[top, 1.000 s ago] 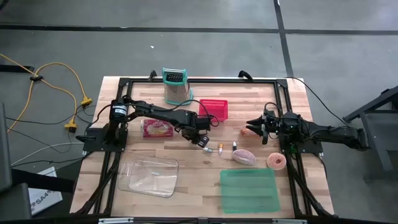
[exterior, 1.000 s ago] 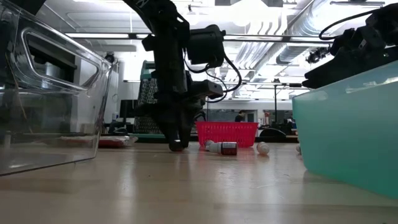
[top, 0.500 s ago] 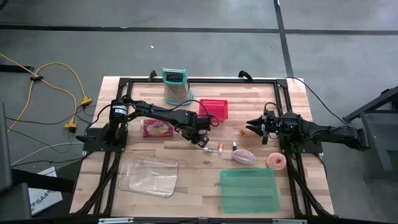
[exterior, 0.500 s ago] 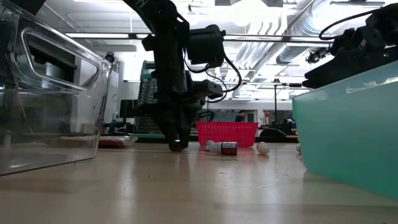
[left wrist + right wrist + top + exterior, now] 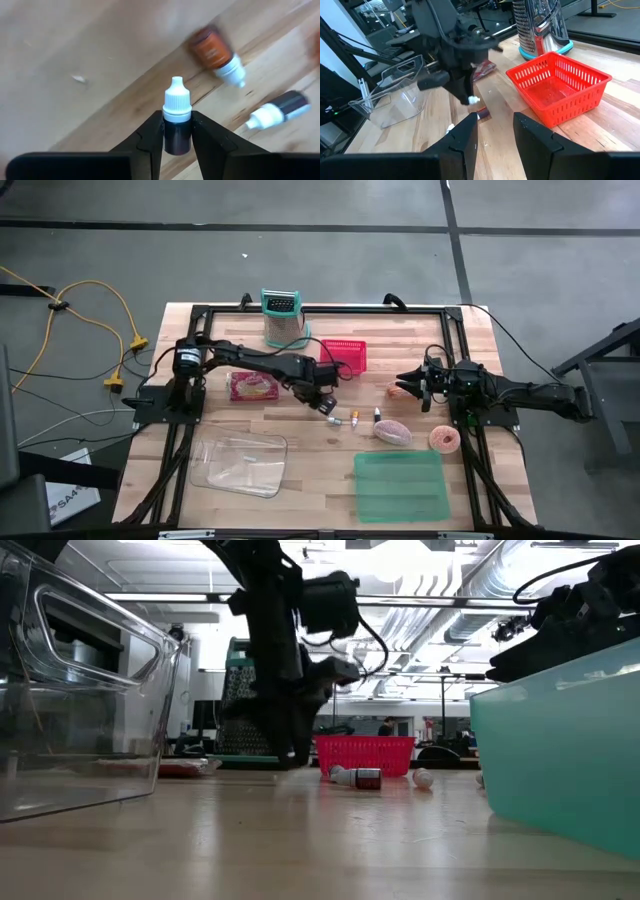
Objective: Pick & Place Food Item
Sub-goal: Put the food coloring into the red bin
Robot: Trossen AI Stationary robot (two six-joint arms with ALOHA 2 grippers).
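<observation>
A small dropper bottle (image 5: 177, 125), dark with a white cap, sits between the fingers of my left gripper (image 5: 323, 401), which is shut on it near the table's middle. The right wrist view shows that gripper (image 5: 470, 97) just above the wood. Two more small bottles lie on their sides beside it: a brown one (image 5: 215, 52) and a dark one (image 5: 280, 107). A pink food packet (image 5: 252, 386), a pinkish bun (image 5: 393, 431) and a doughnut (image 5: 444, 439) lie on the table. My right gripper (image 5: 495, 132) waits at the right, open and holding nothing. My left gripper pinches the bottle's dark body (image 5: 177, 140) between its two fingers, just below the white cap (image 5: 177, 100). The fingers come from above, slanting steeply down, and the cap sticks out past the fingertips. The bottle hangs clear of the table.
A red basket (image 5: 345, 355) and a metal grater (image 5: 281, 320) stand at the far side. A clear container (image 5: 240, 463) sits near left and a green bin (image 5: 400, 485) near right. Black frame bars (image 5: 320, 309) run around the table's edges.
My left gripper has risen a little off the table with the bottle still pinched; its tip no longer rests on the wood in the low view.
</observation>
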